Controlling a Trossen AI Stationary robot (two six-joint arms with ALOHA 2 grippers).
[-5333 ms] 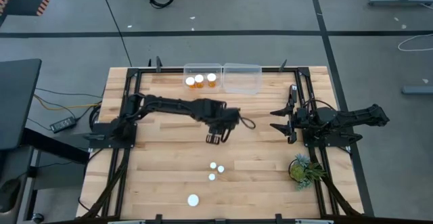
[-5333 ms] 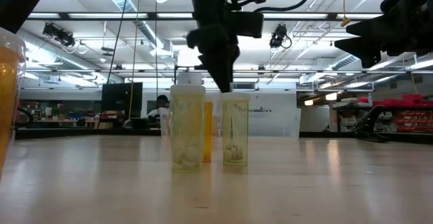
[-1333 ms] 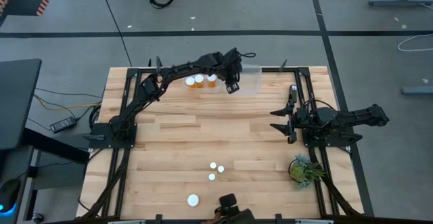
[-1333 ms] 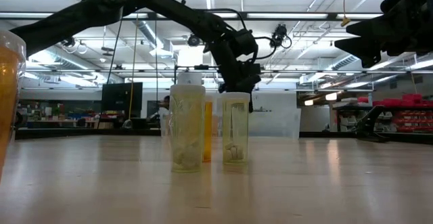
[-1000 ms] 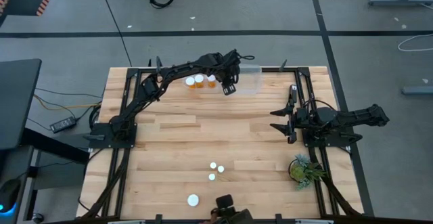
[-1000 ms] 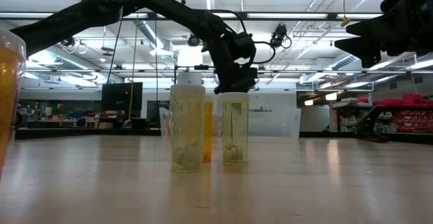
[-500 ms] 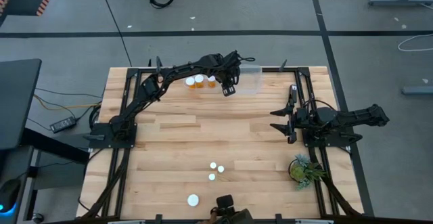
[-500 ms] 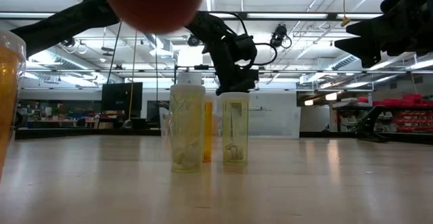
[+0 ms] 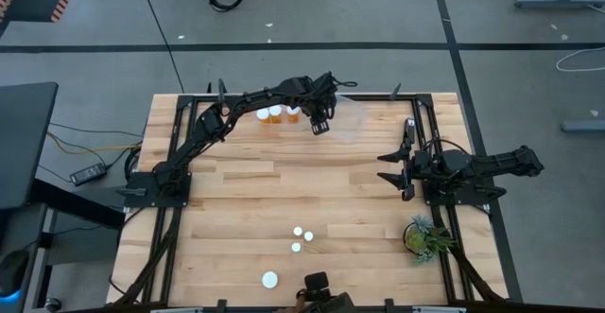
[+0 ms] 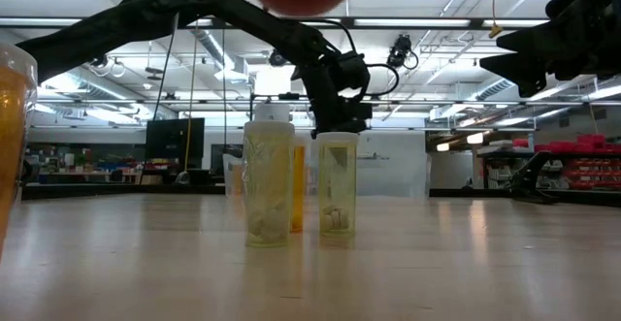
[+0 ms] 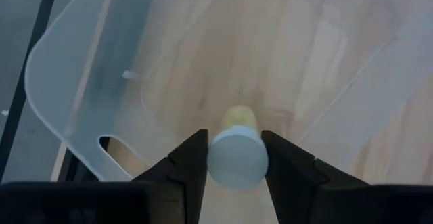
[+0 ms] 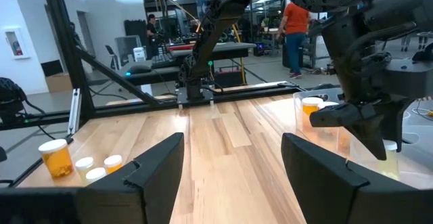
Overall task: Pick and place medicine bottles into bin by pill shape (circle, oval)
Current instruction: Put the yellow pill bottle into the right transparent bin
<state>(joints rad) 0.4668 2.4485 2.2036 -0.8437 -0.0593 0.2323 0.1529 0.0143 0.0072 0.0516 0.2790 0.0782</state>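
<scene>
Item: left gripper [image 11: 235, 158], at the table's far edge, closed partway on a white-capped medicine bottle [image 11: 237, 158], one finger on each side of the cap, poised over the right-hand clear bin [image 9: 348, 116]. The left-hand clear bin [image 9: 274, 100] already holds three bottles [image 9: 279, 113]. Four more bottles [image 9: 302, 238] stand near the table's [image 9: 236, 209] near edge, a larger-capped one [image 9: 270, 279] closest to that edge. Right gripper [image 12: 230, 158] waits wide and empty by the right edge, beside a green plant [image 9: 423, 236]. Handling, as judged: lower the bottle well inside the bin walls and keep it upright before parting the fingers, so it neither tips nor strikes the rim. Markings: no legible brand, label or writing on any item.
</scene>
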